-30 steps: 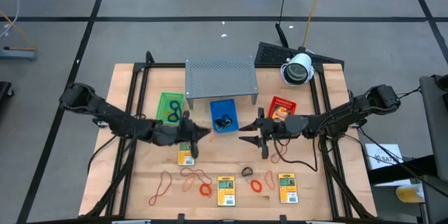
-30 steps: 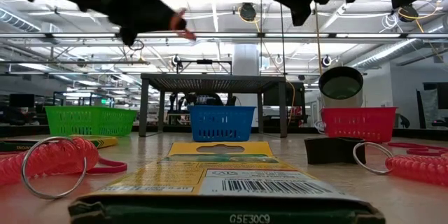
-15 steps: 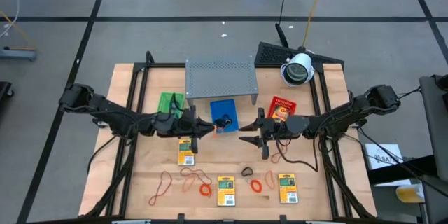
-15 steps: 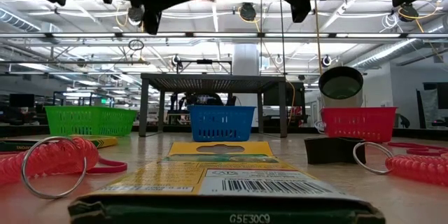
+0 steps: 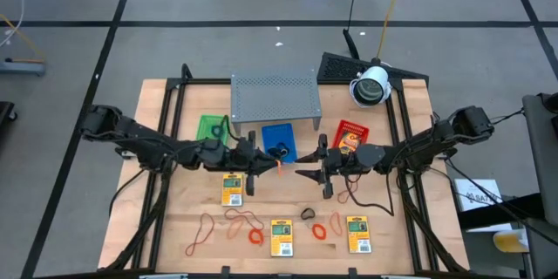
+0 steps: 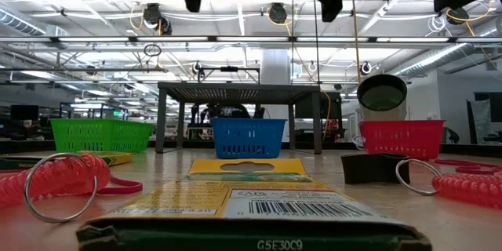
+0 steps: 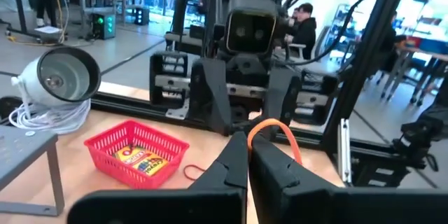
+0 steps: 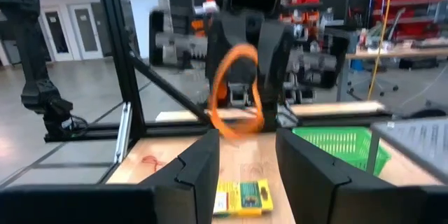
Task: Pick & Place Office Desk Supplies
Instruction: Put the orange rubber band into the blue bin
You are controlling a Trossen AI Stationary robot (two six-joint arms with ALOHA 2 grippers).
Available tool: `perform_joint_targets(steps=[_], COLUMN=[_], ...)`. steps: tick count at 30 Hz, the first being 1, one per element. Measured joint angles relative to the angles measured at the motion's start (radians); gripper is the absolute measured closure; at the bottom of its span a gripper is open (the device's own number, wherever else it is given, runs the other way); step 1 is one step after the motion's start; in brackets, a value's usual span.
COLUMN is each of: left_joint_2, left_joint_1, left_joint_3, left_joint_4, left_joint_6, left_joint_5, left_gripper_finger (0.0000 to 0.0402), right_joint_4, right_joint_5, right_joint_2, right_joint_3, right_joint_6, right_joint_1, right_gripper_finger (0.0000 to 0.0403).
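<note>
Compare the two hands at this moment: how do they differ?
The left hand is shut on an orange rubber band; the right hand is open and empty. The left hand is beside the blue tray; the right is nearer the red tray. Both hover mid-table, facing each other.

The wooden table (image 5: 174, 227) stands on a grey floor (image 5: 174, 44) crossed by dark lines. Beyond it lies an open workshop with long ceiling lights (image 6: 439, 56), pipes and black metal frames (image 8: 115, 42). People sit at desks (image 7: 304, 31) far back.
</note>
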Motion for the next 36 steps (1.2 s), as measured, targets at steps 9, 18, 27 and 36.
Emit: perform_joint_targets(steps=[9,18,27,36], left_joint_2=[0.061,0.061,0.061,0.061], left_joint_1=[0.003,0.008,0.009,0.009], left_joint_3=[0.08,0.088,0.088,0.088], left_joint_4=[-0.026,-0.052,-0.05,-0.042], left_joint_6=[0.031,0.033,0.033,0.034], left_joint_5=[-0.001,-0.001,-0.001,0.0], left_gripper_finger=[0.0399,0.0397,0.0399,0.0397], right_joint_4=[0.001,0.007,0.011,0.011], right_joint_5=[-0.001,0.0,0.0,-0.001], right_joint_2=[0.0,0.0,0.0,0.0], right_joint_3=[0.0,0.0,0.0,0.0], right_joint_6=[-0.067,-0.063,-0.031,0.02], right_joint_1=[0.025,0.024,0.021,0.019], right_gripper_finger=[0.0273,0.0273,0.0273,0.0273])
